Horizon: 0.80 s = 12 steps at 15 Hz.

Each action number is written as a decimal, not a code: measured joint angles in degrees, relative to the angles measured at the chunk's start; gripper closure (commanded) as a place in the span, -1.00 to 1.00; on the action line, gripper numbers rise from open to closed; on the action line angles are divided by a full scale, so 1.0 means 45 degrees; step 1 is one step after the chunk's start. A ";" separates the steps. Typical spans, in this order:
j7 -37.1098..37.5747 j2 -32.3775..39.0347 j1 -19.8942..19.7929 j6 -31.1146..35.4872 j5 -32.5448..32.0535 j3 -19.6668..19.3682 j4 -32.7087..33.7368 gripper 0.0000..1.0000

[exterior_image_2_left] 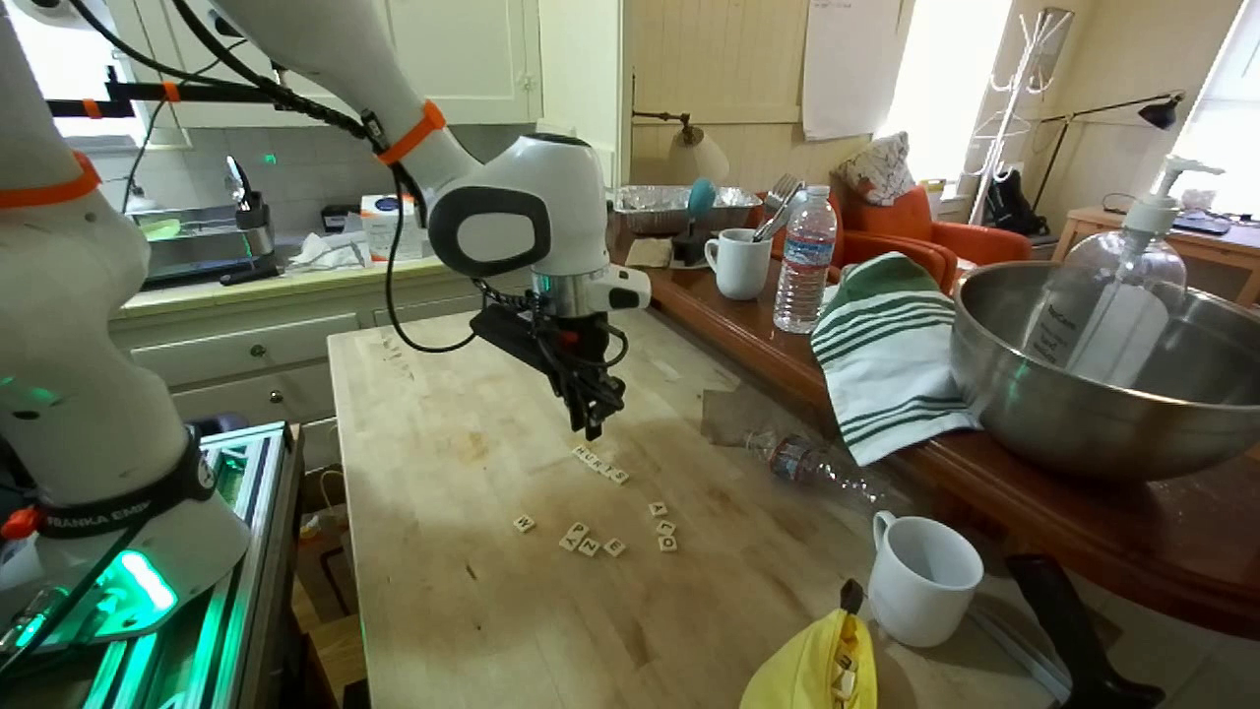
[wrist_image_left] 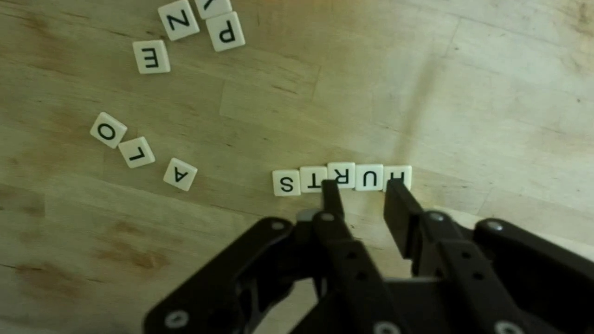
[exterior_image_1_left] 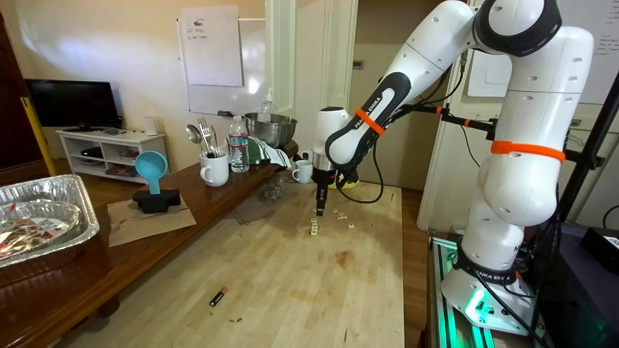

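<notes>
My black gripper (wrist_image_left: 362, 184) stands partly open, with nothing held between its fingers. In the wrist view its tips overlap a row of cream letter tiles: S (wrist_image_left: 286, 183), T (wrist_image_left: 312, 175), R (wrist_image_left: 341, 172), U (wrist_image_left: 369, 177) and H (wrist_image_left: 405, 171). The left fingertip covers the edges of T and R; the right one hides part of H. In both exterior views the gripper (exterior_image_2_left: 592, 431) points down close to this tile row (exterior_image_2_left: 600, 465), seemingly just above it. Loose tiles lie nearby, among them A (wrist_image_left: 180, 174), L (wrist_image_left: 136, 152), O (wrist_image_left: 108, 130) and E (wrist_image_left: 151, 56).
A raised dark wooden ledge (exterior_image_1_left: 193, 203) borders the wooden table (exterior_image_1_left: 290, 290). It carries a steel bowl (exterior_image_2_left: 1083, 423), a striped towel (exterior_image_2_left: 886, 345) and a water bottle (exterior_image_2_left: 805, 261). On the table are a white mug (exterior_image_2_left: 925, 581), a yellow pouch (exterior_image_2_left: 807, 660) and a battery (exterior_image_1_left: 218, 297).
</notes>
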 measured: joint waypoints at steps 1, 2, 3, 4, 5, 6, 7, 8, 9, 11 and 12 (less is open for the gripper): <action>-0.0056 0.0114 0.0000 0.0122 0.0059 0.0020 0.0000 1.00; -0.0119 0.0231 0.0000 0.0248 0.0119 0.0041 0.0000 1.00; -0.0172 0.0343 0.0000 0.0374 0.0173 0.0064 0.0001 1.00; -0.0204 0.0452 -0.0001 0.0496 0.0213 0.0088 0.0001 1.00; -0.0224 0.0560 -0.0001 0.0588 0.0241 0.0116 0.0002 1.00; -0.0236 0.0658 -0.0002 0.0659 0.0263 0.0142 0.0003 1.00; -0.0237 0.0759 -0.0004 0.0742 0.0274 0.0171 0.0004 1.00; -0.0237 0.0863 -0.0005 0.0833 0.0280 0.0197 0.0005 1.00; -0.0237 0.0960 -0.0010 0.0931 0.0293 0.0223 0.0007 1.00; -0.0237 0.1147 -0.0021 0.1221 0.0328 0.0267 0.0010 1.00; -0.0237 0.1238 -0.0031 0.1443 0.0348 0.0283 0.0011 1.00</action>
